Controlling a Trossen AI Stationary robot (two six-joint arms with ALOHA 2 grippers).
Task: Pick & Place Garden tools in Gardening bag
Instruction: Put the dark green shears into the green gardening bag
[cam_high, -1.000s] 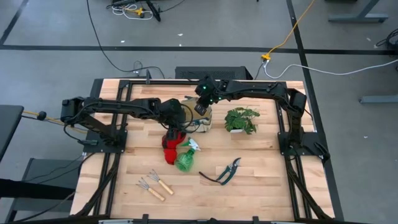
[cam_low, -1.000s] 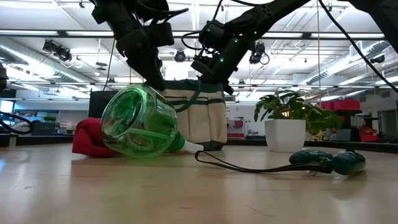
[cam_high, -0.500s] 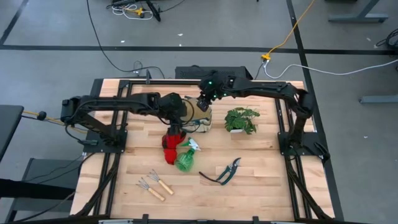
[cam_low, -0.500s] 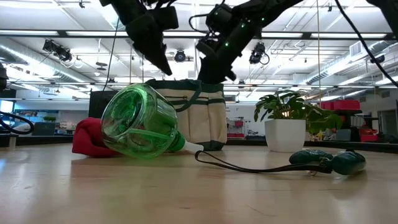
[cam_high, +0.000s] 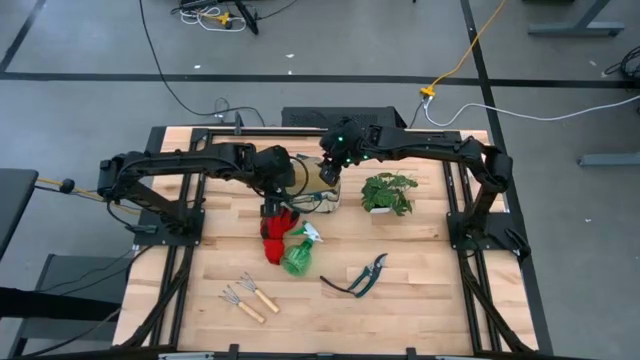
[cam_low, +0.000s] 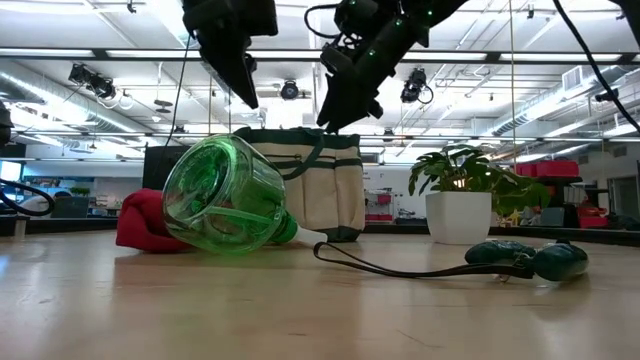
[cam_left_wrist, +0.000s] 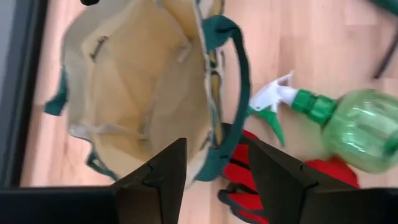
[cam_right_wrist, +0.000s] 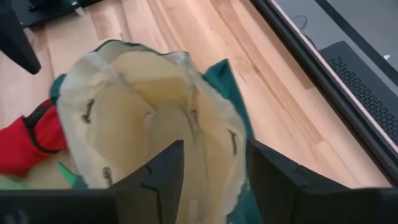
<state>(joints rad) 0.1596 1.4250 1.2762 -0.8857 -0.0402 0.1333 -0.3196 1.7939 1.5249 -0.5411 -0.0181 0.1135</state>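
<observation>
The cream gardening bag (cam_high: 322, 187) with green trim stands upright and open at the table's far middle; it also shows in the low view (cam_low: 320, 190). My left gripper (cam_left_wrist: 214, 165) hangs open above its rim and green strap (cam_left_wrist: 233, 74), clear of them in the low view (cam_low: 250, 98). My right gripper (cam_right_wrist: 214, 168) hangs open above the bag's mouth (cam_low: 325, 118). The red gloves (cam_high: 273, 238) and the green spray bottle (cam_high: 298, 258) lie on the table just in front of the bag. The shears (cam_high: 360, 275) and two rakes (cam_high: 248, 296) lie nearer the front.
A potted plant (cam_high: 388, 190) in a white pot stands right of the bag. Bare wood lies along the front of the table, around the shears and rakes. The arm frames run along the table's left and right sides.
Both grippers have risen from the bag's top and now hang higher above it. My left gripper has also drawn a little toward the table's far left. The bag stays upright in place.
</observation>
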